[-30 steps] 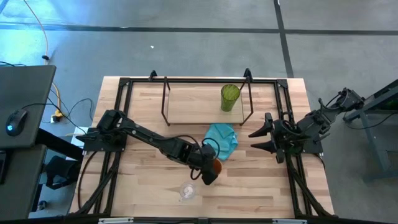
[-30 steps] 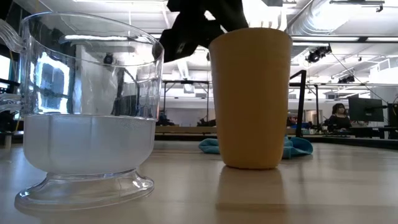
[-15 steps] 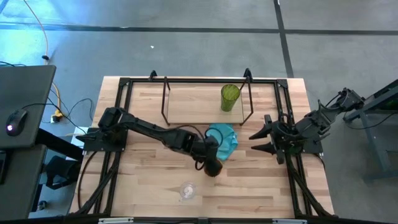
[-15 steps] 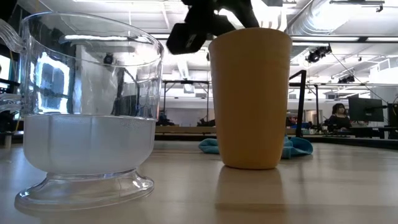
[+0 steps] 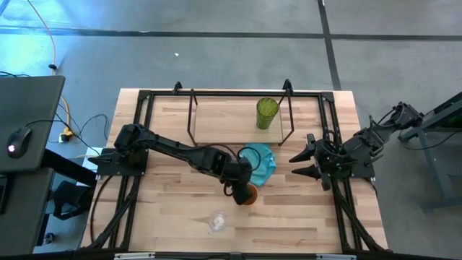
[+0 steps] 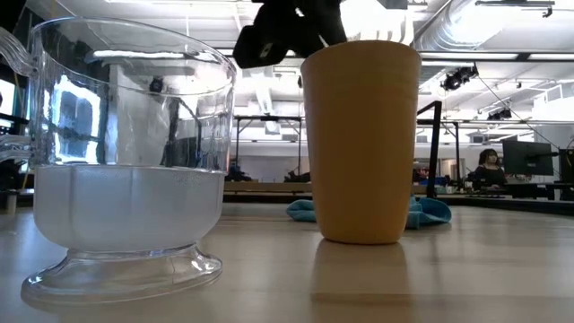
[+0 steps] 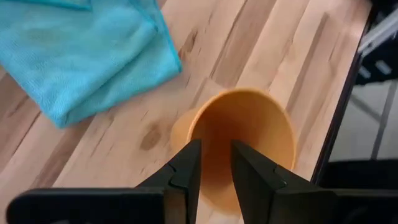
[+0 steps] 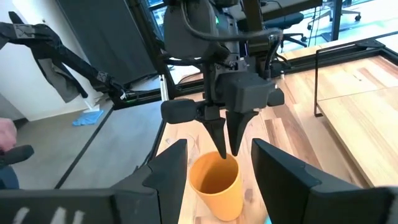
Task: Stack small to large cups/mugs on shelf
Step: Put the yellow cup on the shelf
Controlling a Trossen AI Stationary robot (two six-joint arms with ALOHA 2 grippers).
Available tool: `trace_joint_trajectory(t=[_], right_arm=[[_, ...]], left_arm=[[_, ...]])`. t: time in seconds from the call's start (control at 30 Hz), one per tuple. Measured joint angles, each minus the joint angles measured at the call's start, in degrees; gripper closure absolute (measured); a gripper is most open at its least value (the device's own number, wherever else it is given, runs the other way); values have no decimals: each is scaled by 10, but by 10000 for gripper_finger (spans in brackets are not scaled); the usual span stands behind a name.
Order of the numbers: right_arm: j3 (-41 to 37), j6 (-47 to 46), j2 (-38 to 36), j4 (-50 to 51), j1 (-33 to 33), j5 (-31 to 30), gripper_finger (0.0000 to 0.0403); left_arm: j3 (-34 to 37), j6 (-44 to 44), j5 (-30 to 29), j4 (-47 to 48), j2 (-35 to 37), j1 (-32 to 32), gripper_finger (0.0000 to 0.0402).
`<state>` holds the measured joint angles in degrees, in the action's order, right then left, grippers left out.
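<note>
At the table's near edge stands the small clear glass cup point(image 5: 217, 221), alone and untouched. Just beyond it, mid-table, the orange cup point(image 5: 249, 195) sits upright, mouth up, with the left gripper point(image 5: 240, 189) poised directly above its rim. The left wrist view shows the two fingers point(image 7: 186, 167) narrowly parted and pointing down at the near lip of the cup, straddling nothing as yet; nothing is held. Step in hand, as I judge it: a rim pinch on the orange cup. To do it well, one finger should go inside the wall and one outside, descending straight so the cup is not tipped or shoved toward the turquoise cloth point(image 5: 258, 160) lying just beside it. Close gently; the thin wall may flex or slip. Lift vertically before travelling. Farther back, the green tumbler point(image 5: 266, 113) stands on the shelf point(image 5: 216, 127) at its right end, so the orange cup would need to clear the rod frame and come down centred into the tumbler. The right gripper point(image 5: 304, 163) waits at the table's right side, jaws partly open and empty.
</note>
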<state>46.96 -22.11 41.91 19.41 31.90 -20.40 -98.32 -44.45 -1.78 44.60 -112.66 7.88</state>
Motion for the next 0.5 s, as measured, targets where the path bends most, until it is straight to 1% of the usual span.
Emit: trace_joint_trajectory(t=[0.1,0.17,0.37,0.5], right_arm=[[0,0,0,-5,0,0,231],[0,0,0,-5,0,0,231],[0,-10,0,-6,0,0,231],[0,-21,0,-7,0,11,231]], left_arm=[[0,11,9,23,0,0,325],[0,16,3,34,0,0,325],[0,27,-3,41,0,0,325],[0,40,18,41,0,0,321]])
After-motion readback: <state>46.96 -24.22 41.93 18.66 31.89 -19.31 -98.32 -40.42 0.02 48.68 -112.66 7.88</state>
